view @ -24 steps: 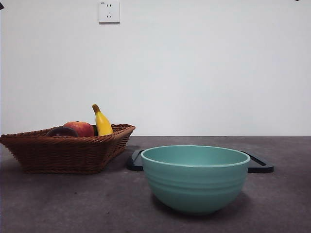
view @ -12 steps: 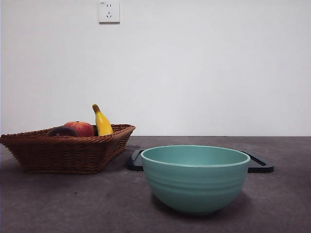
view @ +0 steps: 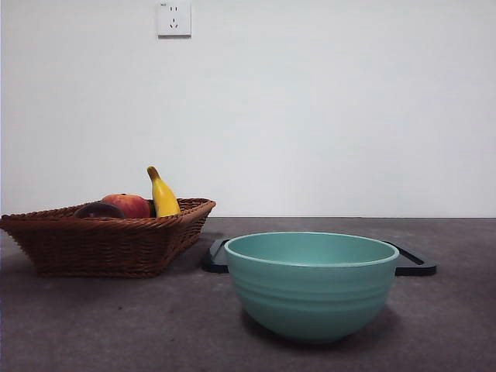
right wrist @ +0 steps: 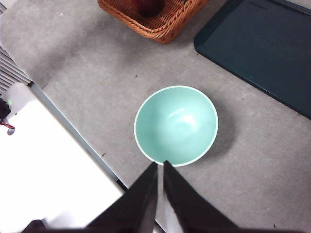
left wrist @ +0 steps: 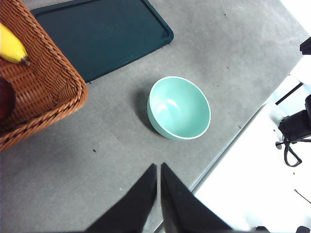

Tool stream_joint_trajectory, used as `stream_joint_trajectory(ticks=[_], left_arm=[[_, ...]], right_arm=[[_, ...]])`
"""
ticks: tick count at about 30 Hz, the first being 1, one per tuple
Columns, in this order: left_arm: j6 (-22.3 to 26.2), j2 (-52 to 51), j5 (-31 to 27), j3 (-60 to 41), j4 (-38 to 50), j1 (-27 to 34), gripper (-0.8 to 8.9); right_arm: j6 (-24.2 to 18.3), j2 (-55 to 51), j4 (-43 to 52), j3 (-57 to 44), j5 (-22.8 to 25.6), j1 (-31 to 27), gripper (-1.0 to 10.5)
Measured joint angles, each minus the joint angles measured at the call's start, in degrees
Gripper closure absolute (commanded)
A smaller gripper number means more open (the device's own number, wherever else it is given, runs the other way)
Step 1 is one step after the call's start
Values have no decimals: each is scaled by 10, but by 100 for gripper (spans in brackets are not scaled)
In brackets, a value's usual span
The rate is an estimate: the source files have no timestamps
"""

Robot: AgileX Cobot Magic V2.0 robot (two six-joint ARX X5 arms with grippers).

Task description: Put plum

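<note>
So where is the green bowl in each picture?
Front view: the green bowl stands near and large, right of the wicker basket, in front of the dark tray.
Left wrist view: the bowl sits mid-picture on the grey table, beyond the left gripper.
Right wrist view: the bowl is central, just past the right gripper.
Shared landmark: the wicker basket, beside the bowl in all three.

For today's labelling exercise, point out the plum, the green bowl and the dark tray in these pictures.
plum (view: 98, 210): front view, its dark top showing above the basket rim.
green bowl (right wrist: 176, 125): right wrist view, the inside bottom.
dark tray (left wrist: 99, 34): left wrist view, its flat bare floor.
</note>
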Motion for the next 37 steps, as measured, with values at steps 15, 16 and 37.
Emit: stream_joint_trajectory(ticks=[15,16,37], left_arm=[[0,0,0,0,0,0,803],[0,0,0,0,0,0,803],[-17,-255,-241,-212,583,123,803]], right_arm=[[0,0,0,0,0,0,935],[0,0,0,0,0,0,936],[0,0,0,0,0,0,936]])
